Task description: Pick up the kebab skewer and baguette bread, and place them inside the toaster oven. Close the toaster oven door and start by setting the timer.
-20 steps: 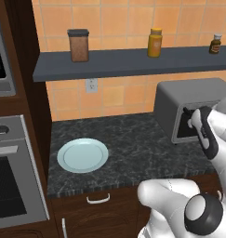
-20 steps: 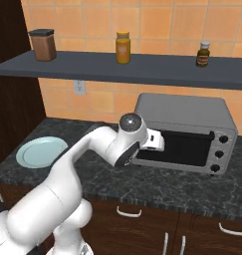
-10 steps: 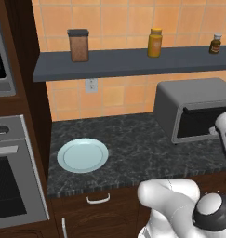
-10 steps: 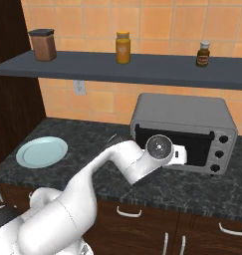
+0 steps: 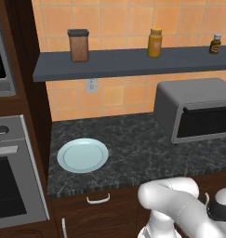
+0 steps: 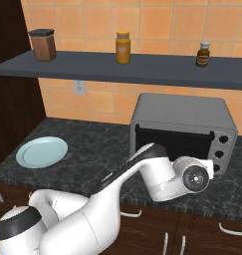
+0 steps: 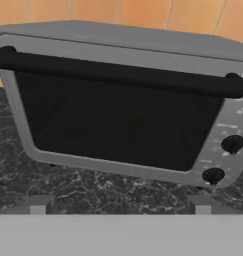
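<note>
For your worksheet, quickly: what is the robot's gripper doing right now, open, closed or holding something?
Gripper: open, holding nothing, facing the shut toaster oven door.

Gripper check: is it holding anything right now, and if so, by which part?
Nothing is held. In the hand view the gripper is open, its fingers set wide apart with bare counter between them, facing the shut toaster oven door.
</note>
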Available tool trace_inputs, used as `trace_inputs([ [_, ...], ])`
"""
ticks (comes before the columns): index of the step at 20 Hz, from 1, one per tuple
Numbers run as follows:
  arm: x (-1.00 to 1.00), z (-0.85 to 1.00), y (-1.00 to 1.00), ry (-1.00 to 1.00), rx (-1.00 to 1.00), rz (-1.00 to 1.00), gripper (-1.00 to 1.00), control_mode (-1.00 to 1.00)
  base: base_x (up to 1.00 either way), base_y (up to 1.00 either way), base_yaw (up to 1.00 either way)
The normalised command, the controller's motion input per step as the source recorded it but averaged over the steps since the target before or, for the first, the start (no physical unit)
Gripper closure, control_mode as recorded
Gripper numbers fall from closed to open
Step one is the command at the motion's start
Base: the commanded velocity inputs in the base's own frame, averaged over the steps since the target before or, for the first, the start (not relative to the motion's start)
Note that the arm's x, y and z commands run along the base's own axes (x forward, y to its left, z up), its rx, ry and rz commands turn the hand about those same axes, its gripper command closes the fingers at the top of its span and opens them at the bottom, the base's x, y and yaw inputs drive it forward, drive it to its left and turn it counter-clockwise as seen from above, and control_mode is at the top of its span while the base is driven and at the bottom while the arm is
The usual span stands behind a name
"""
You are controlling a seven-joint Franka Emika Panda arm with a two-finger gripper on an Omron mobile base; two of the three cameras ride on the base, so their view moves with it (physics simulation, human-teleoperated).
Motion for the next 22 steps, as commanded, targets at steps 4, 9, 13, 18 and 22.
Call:
trace_inputs([
  [4, 0.00, -0.06, -0.23, -0.15, 0.00, 0.14, -1.00, -1.00, 0.00, 0.00, 0.00],
  [9, 0.00, -0.14, 0.00, -0.07, -0.05, 0.03, -1.00, -1.00, 0.00, 0.00, 0.00],
  [13, 0.08, -0.05, -0.18, -0.14, -0.08, 0.00, -1.00, -1.00, 0.00, 0.00, 0.00],
  [18, 0.10, -0.04, -0.15, -0.33, -0.04, 0.00, -1.00, -1.00, 0.00, 0.00, 0.00],
  [22, 0.05, -0.01, -0.50, -0.18, 0.00, 0.00, -1.00, -1.00, 0.00, 0.00, 0.00],
])
